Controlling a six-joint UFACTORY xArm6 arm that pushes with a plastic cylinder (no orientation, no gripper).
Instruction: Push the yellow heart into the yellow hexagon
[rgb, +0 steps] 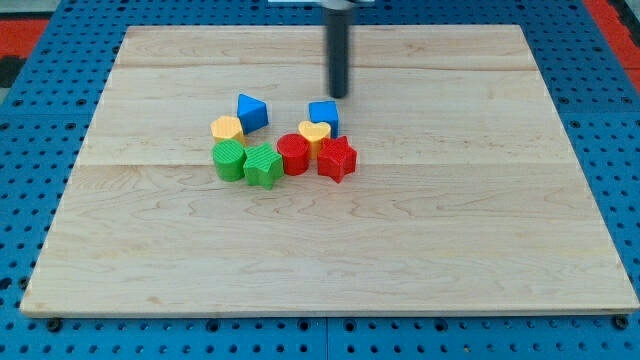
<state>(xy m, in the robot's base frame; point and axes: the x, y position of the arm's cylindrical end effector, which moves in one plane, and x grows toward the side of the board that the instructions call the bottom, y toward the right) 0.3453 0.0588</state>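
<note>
The yellow heart lies in the middle of the wooden board, touching the blue cube above it, the red cylinder at its lower left and the red star at its lower right. The yellow hexagon lies to the view's left, beside the blue triangle and above the green cylinder. My tip stands just above and right of the blue cube, a short way above the heart, touching no block.
A green star sits between the green cylinder and the red cylinder. The blocks form one cluster at the board's centre-left. A blue pegboard surface surrounds the board.
</note>
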